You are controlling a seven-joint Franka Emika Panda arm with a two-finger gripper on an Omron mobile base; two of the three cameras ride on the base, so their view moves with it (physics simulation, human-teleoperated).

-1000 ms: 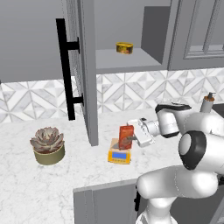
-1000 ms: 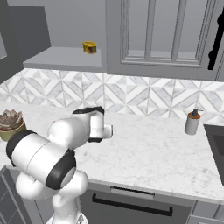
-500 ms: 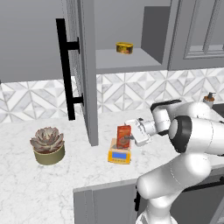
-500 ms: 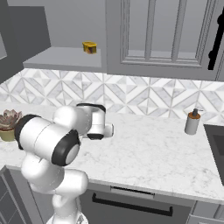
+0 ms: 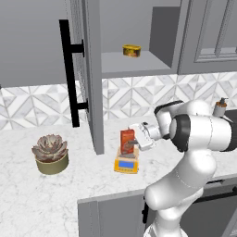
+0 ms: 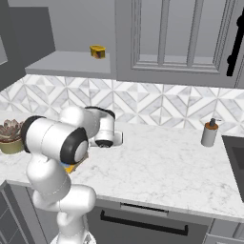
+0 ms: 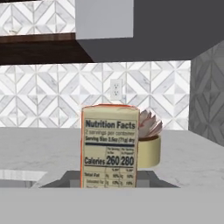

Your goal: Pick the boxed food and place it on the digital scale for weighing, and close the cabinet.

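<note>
the box point(image 5: 127, 140) is held upright in the jaws just above the scale point(image 5: 126, 164), which lies flat on the counter point(image 5: 55, 199). in the left base view the jaws are seen level with the lower half of the box, at its right side and holding it. in the hand view the box point(image 7: 110, 146) is met head-on, between the two fingers of the jaws, its nutrition facts panel turned toward the hand and the grey body of the gripper across the bottom of the view. beyond the box, on the far side from the jaws, a potted succulent point(image 7: 148, 140) is seen, partly covered by the box; in the left base view the succulent point(image 5: 50, 152) is set well apart from the scale on the counter. the cabinet door point(image 5: 88, 69) is swung open, edge-on, above and beyond the box as seen from the jaws, with its black bar handle point(image 5: 68, 74) on the outer face. a yellow tin point(image 5: 131, 50) is left on the cabinet shelf point(image 5: 134, 65), well above the jaws. a soap bottle point(image 6: 209, 133) is stood on the counter well behind the jaws.
</note>
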